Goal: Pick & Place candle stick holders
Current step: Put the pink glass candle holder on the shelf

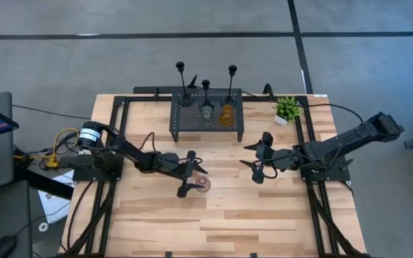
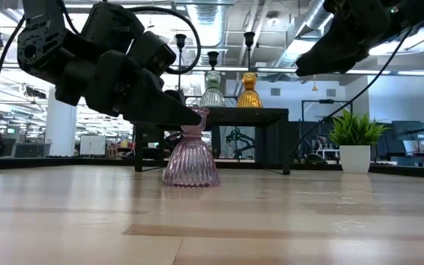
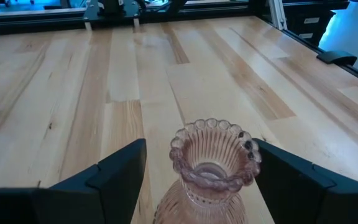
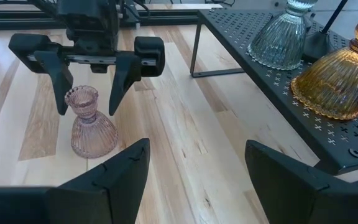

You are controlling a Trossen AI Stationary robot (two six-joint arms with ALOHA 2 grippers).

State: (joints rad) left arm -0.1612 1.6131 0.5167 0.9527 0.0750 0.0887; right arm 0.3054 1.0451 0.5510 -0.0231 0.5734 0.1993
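Left end effector [image 1: 192,174] and right end effector [image 1: 259,157] both spread wide, facing each other

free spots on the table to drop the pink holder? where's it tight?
The front of the table, nearer than both hands, is bare wood. So is the strip between the left hand at the pink holder and the right hand. The rack is crowded with five holders; the plant fills the right rear corner.
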